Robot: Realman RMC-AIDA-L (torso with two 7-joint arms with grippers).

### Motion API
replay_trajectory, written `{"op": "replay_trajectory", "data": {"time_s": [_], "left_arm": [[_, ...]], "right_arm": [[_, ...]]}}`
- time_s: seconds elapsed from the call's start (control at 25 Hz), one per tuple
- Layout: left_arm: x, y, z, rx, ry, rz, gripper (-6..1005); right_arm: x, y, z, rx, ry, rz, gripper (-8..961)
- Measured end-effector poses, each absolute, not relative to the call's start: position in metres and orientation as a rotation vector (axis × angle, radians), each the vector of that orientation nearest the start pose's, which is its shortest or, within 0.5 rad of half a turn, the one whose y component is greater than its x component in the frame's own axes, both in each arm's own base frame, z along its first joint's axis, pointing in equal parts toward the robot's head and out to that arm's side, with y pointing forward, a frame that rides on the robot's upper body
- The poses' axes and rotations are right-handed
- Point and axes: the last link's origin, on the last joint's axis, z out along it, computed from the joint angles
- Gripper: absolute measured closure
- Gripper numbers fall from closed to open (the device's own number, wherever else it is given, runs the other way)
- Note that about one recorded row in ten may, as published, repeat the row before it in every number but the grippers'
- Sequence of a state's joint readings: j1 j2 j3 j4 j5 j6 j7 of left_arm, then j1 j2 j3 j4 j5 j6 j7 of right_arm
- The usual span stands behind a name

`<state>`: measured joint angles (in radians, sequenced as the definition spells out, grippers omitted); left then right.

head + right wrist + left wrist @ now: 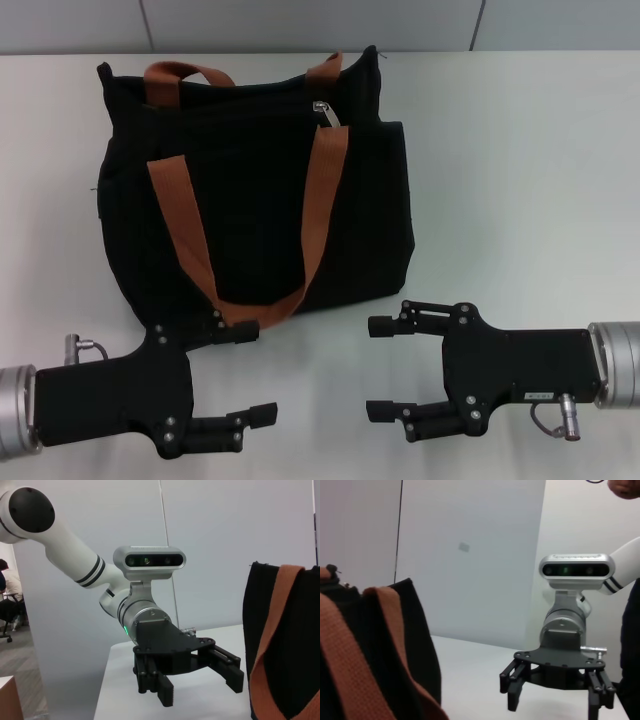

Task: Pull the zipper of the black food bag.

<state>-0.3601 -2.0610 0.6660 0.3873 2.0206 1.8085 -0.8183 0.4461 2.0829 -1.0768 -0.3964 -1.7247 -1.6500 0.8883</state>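
Item: black food bag (255,190). Soft fabric tote standing upright on the white table (520,180), at 12 o'clock from the robot, top edge up. Two rust-brown webbing handles (320,190); the near one droops in a loop toward the table's front edge.

Item: zipper (326,113). Small silver pull tab on the bag's top edge, about 1 o'clock from the bag's centre, close beside the near handle's right strap. Untouched.

Item: left gripper (245,375). Low at 7 o'clock from the bag, fingers spread, empty. Upper finger lies at the bag's near edge beside the handle loop; whether it touches cannot be told.

Item: right gripper (385,368). At 5 o'clock from the bag, clear of it, fingers spread, empty, pointing toward the left gripper.

Status: opening step; no approach to the tab made yet, both grippers well apart from it.

Next move, as judged: one gripper must reach up to the bag's top edge and pinch the small tab squarely; the other would likely steady the fabric so the soft bag does not drag along.
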Motion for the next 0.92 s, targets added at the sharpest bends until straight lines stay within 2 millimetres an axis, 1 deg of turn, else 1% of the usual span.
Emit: {"op": "replay_trajectory", "data": {"time_s": [0.04, 0.92], "left_arm": [[-0.2969, 0.2237, -0.029, -2.828, -0.287, -0.971, 167], [-0.2976, 0.2204, -0.0279, -2.852, -0.289, -0.974, 167]], "right_arm": [[0.2586, 0.2529, -0.0646, -2.949, 0.198, 0.926, 138], [0.2604, 0.254, -0.0645, -2.923, 0.194, 0.92, 138]]}}
